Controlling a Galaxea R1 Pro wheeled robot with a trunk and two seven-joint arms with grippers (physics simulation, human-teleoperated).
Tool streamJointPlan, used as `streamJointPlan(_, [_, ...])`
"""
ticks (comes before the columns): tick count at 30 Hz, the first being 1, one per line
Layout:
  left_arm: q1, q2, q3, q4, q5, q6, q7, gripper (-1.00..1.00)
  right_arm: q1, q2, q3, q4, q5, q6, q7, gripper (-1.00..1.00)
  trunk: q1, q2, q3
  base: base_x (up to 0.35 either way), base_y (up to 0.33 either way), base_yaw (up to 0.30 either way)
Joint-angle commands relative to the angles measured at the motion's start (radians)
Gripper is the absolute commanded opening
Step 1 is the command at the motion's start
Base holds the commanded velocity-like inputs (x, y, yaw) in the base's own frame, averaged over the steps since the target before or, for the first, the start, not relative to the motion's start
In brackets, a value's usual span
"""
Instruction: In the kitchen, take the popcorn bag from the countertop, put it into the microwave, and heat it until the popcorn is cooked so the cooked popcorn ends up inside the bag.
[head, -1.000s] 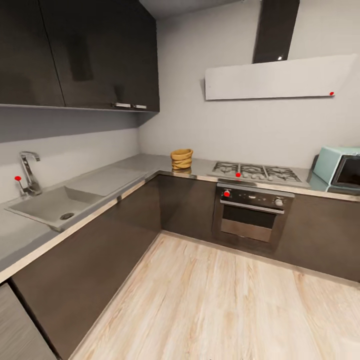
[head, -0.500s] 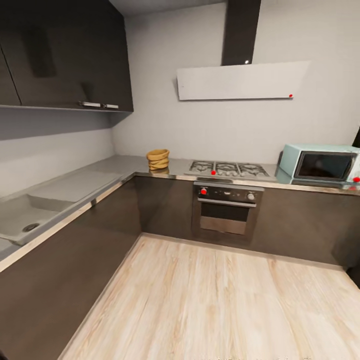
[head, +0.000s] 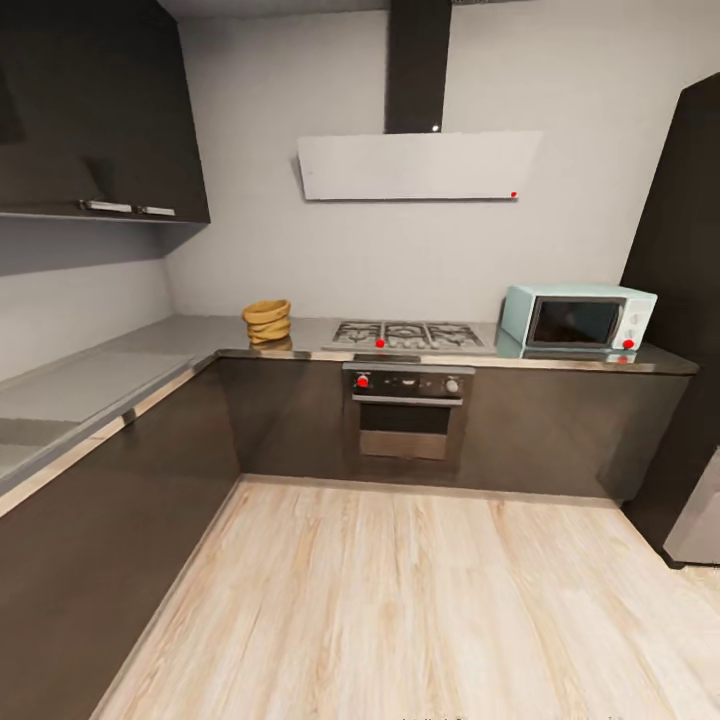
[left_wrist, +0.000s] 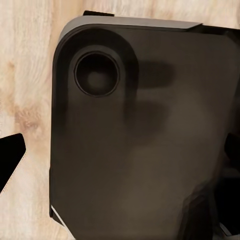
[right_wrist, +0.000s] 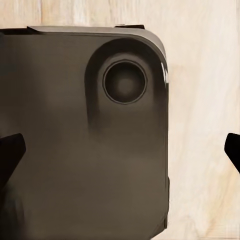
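close in, both wrist views look down on the robot's dark base (left_wrist: 140, 135) over the pale wood floor (head: 400, 600). a black fingertip of the left gripper (left_wrist: 10, 155) pokes in at one edge there; the right gripper (right_wrist: 120, 150) shows a dark tip at each side of its picture, so it looks spread wide. whether the left one is apart or together i cannot tell.

farther off, past the floor, the black oven (head: 408, 415) sits under the gas hob (head: 408, 334). the popcorn bag (head: 267, 322) stands on the countertop (head: 150, 350) near its back corner, just beside the hob, well apart from both grippers. the microwave (head: 578, 318) rests at the countertop's far end, next to a tall fridge with a dark side (head: 685, 300).
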Motion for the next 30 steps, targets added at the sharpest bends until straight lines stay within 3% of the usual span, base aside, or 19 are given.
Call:
streamJointPlan(1, [0.0, 0.0, 0.001, 0.0, 0.011, -0.003, 0.0, 1.0, -0.001, 0.0, 0.0, 0.002, -0.005, -0.005, 0.0, 1.0, 0.0, 0.0, -0.001, 0.0, 0.0, -0.298])
streamJointPlan(30, [0.0, -0.002, -0.001, 0.0, 0.009, -0.003, 0.0, 1.0, -0.001, 0.001, 0.0, 0.002, -0.005, -0.005, 0.0, 1.0, 0.0, 0.0, -0.001, 0.0, 0.0, -0.298])
